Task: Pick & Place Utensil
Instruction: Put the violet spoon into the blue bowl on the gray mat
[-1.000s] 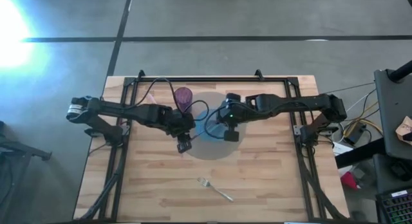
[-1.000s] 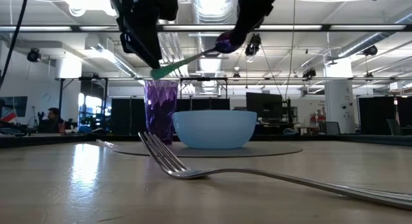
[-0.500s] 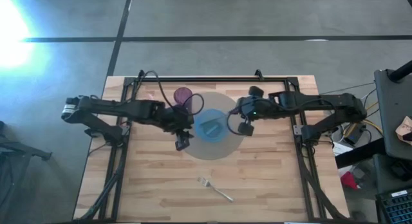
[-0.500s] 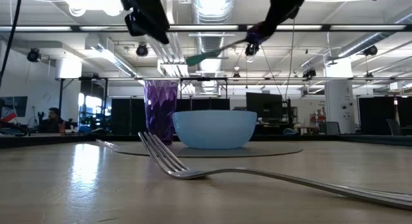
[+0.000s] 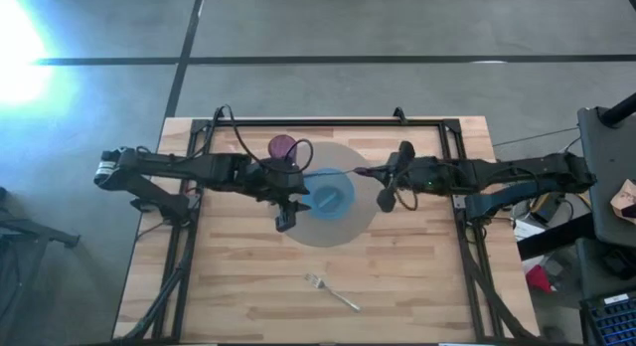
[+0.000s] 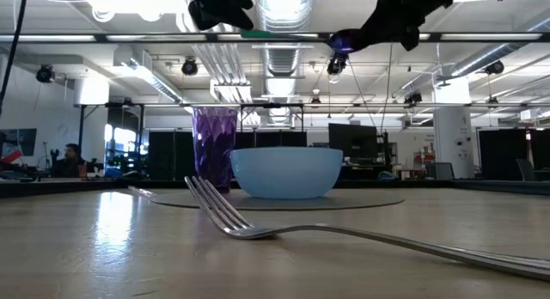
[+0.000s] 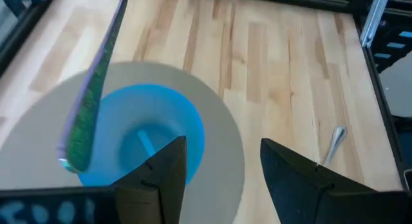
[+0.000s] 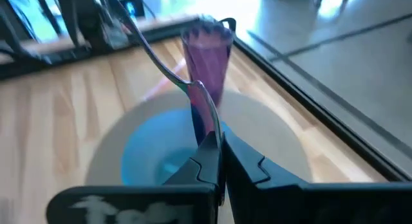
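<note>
My right jaws (image 5: 366, 172) are clamped on a green-and-purple spoon (image 7: 87, 105), held in the air above the blue bowl (image 5: 328, 195). My left jaws (image 7: 222, 169) stand apart and empty over the bowl's near edge. The bowl sits on a round grey mat (image 5: 356, 223), beside a purple cup (image 5: 283, 146). A metal fork (image 5: 333, 291) lies on the desk (image 5: 417, 276), well apart from the mat.

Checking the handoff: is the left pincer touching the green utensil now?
Apart. In the left wrist view the left pincer stands open with the green utensil off to one side. The right pincer is shut on its purple bowl end.
</note>
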